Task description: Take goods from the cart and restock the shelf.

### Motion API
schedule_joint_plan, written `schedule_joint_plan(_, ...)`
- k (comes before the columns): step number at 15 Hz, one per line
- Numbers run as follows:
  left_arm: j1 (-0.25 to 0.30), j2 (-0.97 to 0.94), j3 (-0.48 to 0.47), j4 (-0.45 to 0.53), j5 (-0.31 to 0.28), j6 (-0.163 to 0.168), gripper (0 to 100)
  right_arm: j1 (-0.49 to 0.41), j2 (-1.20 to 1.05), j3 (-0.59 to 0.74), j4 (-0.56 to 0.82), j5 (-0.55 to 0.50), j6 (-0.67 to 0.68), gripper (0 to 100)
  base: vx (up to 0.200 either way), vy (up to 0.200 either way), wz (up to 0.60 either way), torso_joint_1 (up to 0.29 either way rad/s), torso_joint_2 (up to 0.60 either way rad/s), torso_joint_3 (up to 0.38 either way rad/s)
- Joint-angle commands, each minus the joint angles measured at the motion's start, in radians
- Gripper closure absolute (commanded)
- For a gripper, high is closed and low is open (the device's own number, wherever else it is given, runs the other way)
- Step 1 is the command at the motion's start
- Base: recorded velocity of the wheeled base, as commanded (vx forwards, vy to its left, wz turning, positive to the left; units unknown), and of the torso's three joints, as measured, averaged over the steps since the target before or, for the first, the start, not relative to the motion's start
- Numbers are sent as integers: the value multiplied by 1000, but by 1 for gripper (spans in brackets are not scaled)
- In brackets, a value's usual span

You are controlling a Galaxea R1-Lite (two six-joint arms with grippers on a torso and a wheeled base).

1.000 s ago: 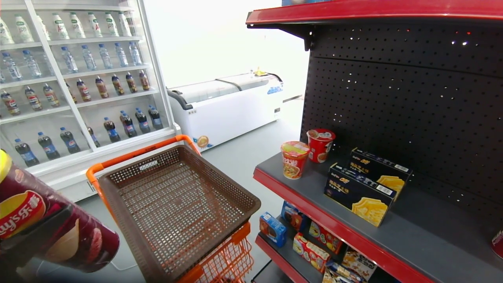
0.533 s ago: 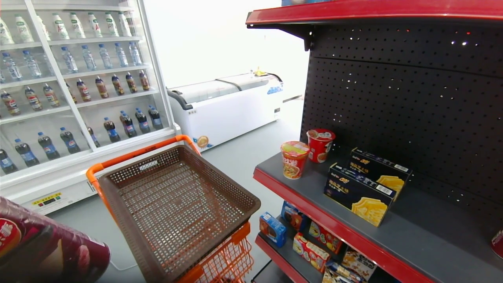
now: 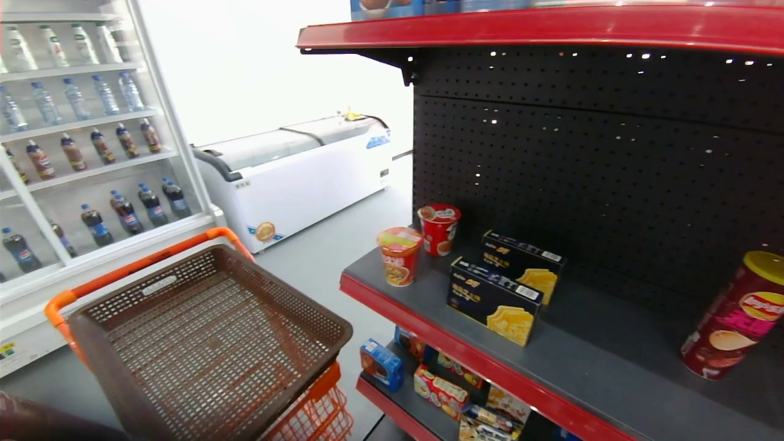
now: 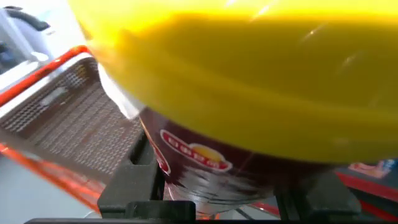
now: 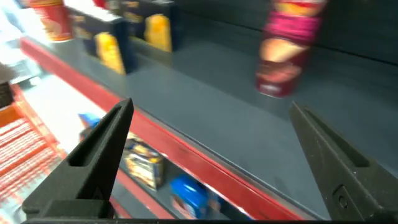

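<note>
Dark-red cardboard crisp can with a yellow plastic lid (image 4: 236, 99) is clamped in my left end effector (image 4: 221, 199), whose fingers are closed on its body. It is low at the far left, near the brown perforated plastic cart basket (image 3: 202, 343) with the orange handle. Right of that is the grey shelf deck with a red lip (image 3: 588, 361). It carries two paper noodle cups (image 3: 399, 256), two dark-blue boxes (image 3: 493, 300) and, farther right, a second crisp can (image 3: 732, 318) standing on its base. My right end effector (image 5: 210, 106) is wide open and empty, facing the shelf's front edge.

I judge the step to be carrying the held can across. I'd lift it over the red lip, keep it upright, and set it on the bare stretch between the boxes and the second crisp can without nudging either.

Since a second ago the head camera has swung towards the shelf, bringing that standing can into sight. The shelved goods themselves haven't shifted, and the held can now shows only as a sliver in the corner.
</note>
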Motion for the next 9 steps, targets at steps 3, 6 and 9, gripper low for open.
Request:
schedule_joint_plan(3,-2,-44,1,2,0,0,100,0,1,0,0,0,0,0,0,0,-600,98,-217,-115)
schedule_joint_plan(6,-2,-44,4,2,0,-2,100,0,1,0,0,0,1,0,0,0,-200,72,-154,-79)
schedule_joint_plan(9,-2,-45,9,3,0,-3,100,1,1,0,0,0,1,0,0,0,0,0,0,0)
